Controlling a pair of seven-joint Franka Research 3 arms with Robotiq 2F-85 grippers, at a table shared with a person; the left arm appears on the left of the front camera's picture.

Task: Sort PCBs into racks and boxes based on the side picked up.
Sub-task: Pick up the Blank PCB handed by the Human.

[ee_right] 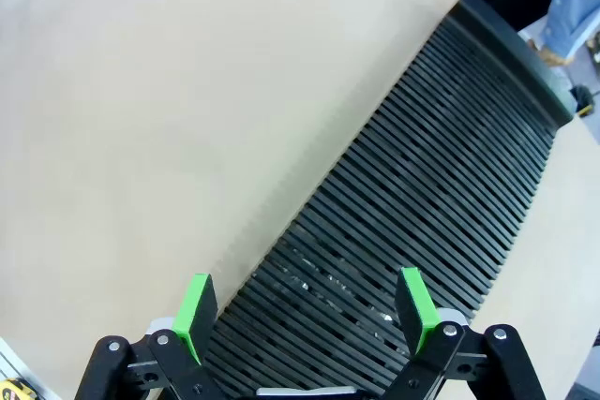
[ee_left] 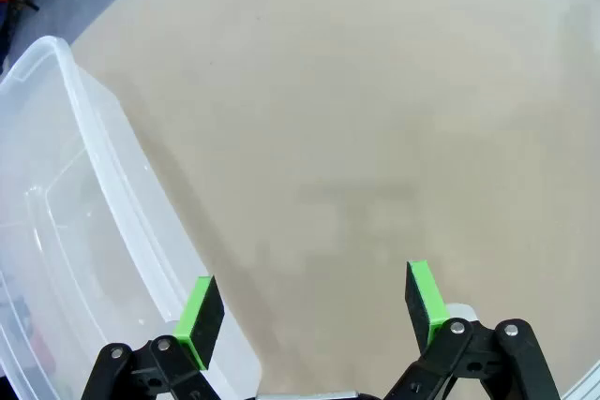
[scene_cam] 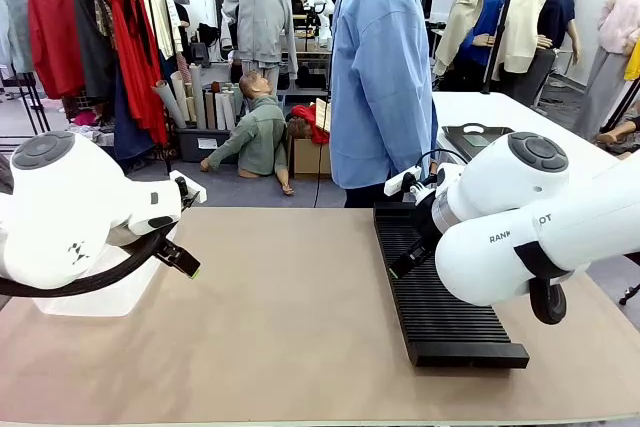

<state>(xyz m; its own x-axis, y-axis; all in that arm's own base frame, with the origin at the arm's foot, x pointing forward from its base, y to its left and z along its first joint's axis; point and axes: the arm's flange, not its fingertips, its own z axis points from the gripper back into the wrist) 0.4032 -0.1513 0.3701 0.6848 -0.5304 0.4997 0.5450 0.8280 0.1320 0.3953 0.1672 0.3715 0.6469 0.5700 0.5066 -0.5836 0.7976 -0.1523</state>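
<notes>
The PCBs are out of view. The long black slotted rack [scene_cam: 440, 292] lies on the right half of the table, running away from me. My right gripper [ee_right: 305, 306] hangs open over the rack's [ee_right: 422, 185] near end, with nothing between its green pads [ee_right: 195, 311]. It hangs above the rack's left edge in the front view [scene_cam: 408, 262]. The clear plastic box [ee_left: 56, 231] stands at the table's left. My left gripper [ee_left: 311, 304] is open and empty over bare table just beside the box's rim. In the front view the box [scene_cam: 100, 299] sits under my left arm.
A person in a light blue shirt [scene_cam: 380, 67] stands at the far edge of the table, behind the rack. The tan tabletop [scene_cam: 290, 317] lies bare between box and rack. A dark item [scene_cam: 470, 139] rests on a white table farther back right.
</notes>
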